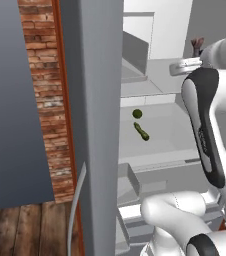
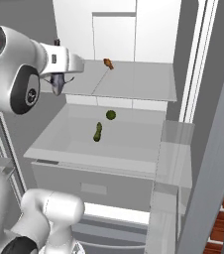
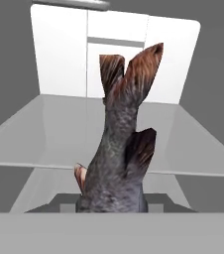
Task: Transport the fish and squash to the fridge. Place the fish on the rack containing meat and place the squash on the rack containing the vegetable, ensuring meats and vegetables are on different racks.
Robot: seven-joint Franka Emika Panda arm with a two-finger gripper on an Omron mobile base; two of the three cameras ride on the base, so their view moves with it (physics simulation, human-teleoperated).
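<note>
Fish (image 3: 119, 149) x1 pinched in tool (image 2: 58, 85); squash (image 2: 97, 132) x1, veg ball (image 2: 111, 114) x1 on lower fridge shelf (image 2: 134, 144).

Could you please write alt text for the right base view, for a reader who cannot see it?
The gripper holds the fish at the open fridge, beside its upper shelf. On the shelf below lie the squash and the round vegetable.

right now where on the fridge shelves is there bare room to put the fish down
The upper shelf is bare except for a small orange-brown piece at its back left, so its front and right are free. The lower shelf holds the squash and green ball left of centre; its right side is bare.
</note>
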